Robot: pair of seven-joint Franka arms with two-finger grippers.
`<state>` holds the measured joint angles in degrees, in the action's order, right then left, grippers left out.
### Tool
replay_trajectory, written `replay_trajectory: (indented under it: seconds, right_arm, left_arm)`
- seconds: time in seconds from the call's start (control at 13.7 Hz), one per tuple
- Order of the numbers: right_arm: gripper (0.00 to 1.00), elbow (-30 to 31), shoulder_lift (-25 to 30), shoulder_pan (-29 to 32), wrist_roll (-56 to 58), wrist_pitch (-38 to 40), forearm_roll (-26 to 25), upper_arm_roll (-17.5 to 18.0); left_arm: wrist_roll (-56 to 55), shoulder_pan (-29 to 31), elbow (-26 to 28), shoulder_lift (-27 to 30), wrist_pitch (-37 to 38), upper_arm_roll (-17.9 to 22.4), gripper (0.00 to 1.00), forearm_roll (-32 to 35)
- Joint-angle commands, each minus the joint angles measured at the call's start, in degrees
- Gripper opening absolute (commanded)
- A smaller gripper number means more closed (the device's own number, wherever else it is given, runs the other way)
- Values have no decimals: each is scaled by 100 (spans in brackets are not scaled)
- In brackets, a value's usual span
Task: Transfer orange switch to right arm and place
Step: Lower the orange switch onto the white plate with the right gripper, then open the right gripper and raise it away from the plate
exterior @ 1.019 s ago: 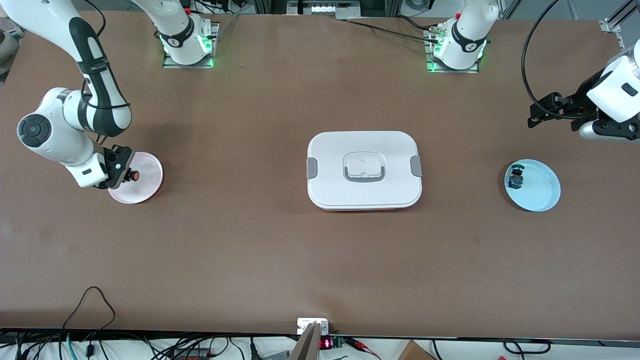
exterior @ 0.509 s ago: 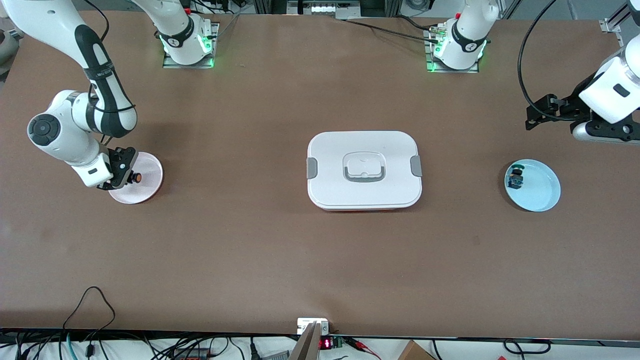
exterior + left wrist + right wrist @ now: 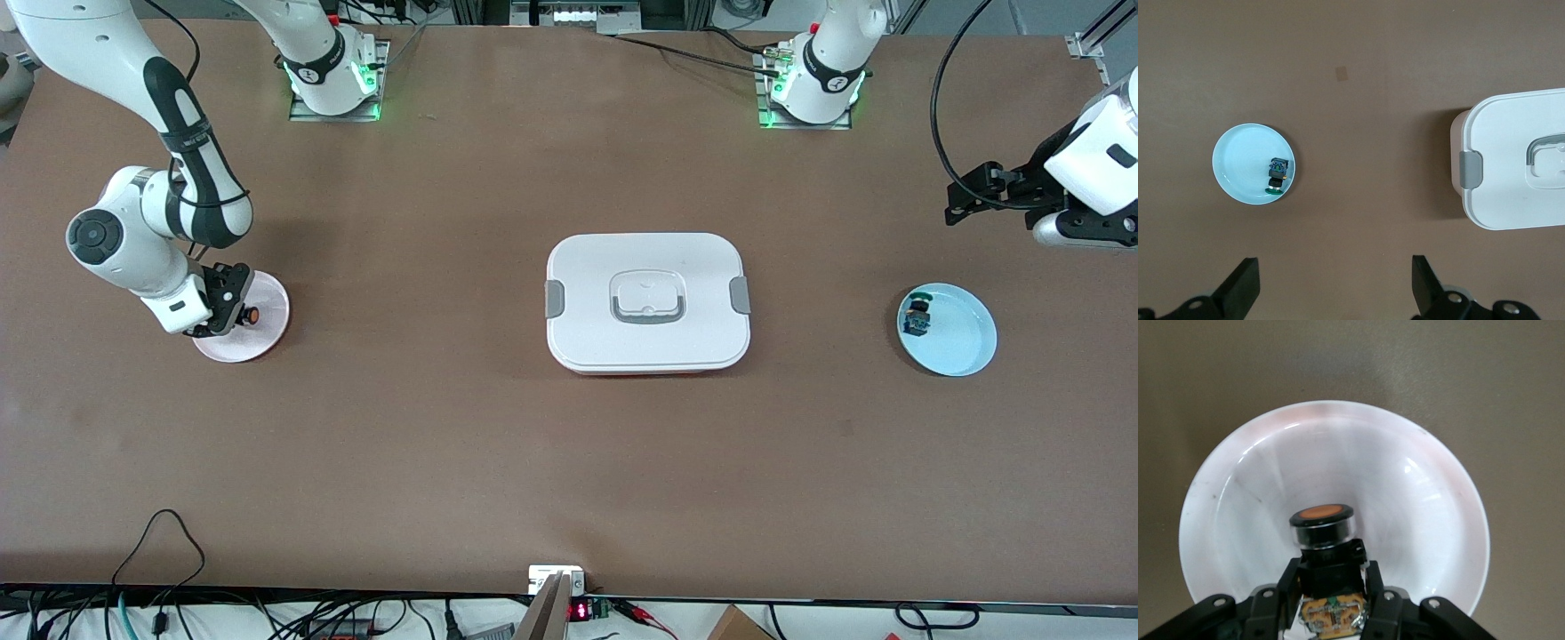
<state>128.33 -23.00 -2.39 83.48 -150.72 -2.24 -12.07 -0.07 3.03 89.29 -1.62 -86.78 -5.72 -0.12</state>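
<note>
There were two switches: one orange switch [image 3: 251, 314] and one blue-bodied switch [image 3: 917, 318] with a green cap. Two plates were present, one pink plate [image 3: 267, 333] and one light blue plate [image 3: 960, 342]. One white lidded container [image 3: 647, 302] sat on the single tabletop [image 3: 569, 462]. Two arms stood there, each with one gripper: the right gripper [image 3: 233, 307] and the left gripper [image 3: 1335, 287].

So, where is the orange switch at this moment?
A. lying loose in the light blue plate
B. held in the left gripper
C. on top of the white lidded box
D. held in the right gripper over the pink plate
D: the right wrist view shows the right gripper shut on the orange switch, directly over the pink plate; the front view agrees.
</note>
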Motion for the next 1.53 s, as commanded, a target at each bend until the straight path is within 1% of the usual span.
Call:
replay_trajectory:
  seconds: [0.0, 0.07, 0.15, 0.22, 0.29, 0.36, 0.58, 0.87, 0.95, 1.02, 1.24, 1.38, 1.46]
  right_arm:
    - [11, 333, 68, 45, 81, -291, -58, 29]
    - [11, 350, 68, 54, 89, -283, -58, 29]
    - [13, 368, 76, 54, 89, -282, -58, 29]
    - [32, 368, 85, 54, 20, -248, -40, 29]
    - [91, 368, 111, 54, -7, -195, -23, 29]
    - [100, 368, 164, 54, -77, -64, 21, 29]
    - [100, 316, 480, 45, -507, 226, 30, 29]
    - [100, 96, 1068, -60, -1280, 736, 30, 38]
    - [100, -113, 1148, -60, -1308, 1033, 30, 38]
    - [100, -446, 1149, -60, -1325, 1497, 48, 38]
    - [100, -1413, 1157, -60, -1544, 2781, 468, 29]
    - [100, -1871, 1192, -60, -2008, 3389, 487, 38]
    - [100, -2047, 1201, -60, -2351, 3574, 496, 38]
  left_arm:
    - [-81, -4, -175, -84, 126, -43, 100, 143]
    - [-55, -4, -184, -84, 126, -52, 100, 178]
    - [-55, -4, -184, -84, 135, -52, 100, 170]
    - [-72, -4, -184, -84, 135, -61, 100, 179]
    - [-81, -13, -184, -84, 135, -61, 100, 179]
    - [-81, -13, -184, -84, 135, -70, 100, 188]
    - [-72, -4, -184, -93, 126, -70, 100, 179]
    - [-72, -4, -184, -93, 117, -61, 100, 179]
    - [-72, -4, -184, -93, 117, -61, 100, 179]
    - [-72, -4, -184, -93, 117, -61, 100, 179]
    - [-72, -4, -184, -93, 117, -61, 100, 179]
    - [-72, -4, -184, -93, 117, -61, 100, 179]
    - [-72, -4, -184, -93, 108, -61, 100, 179]
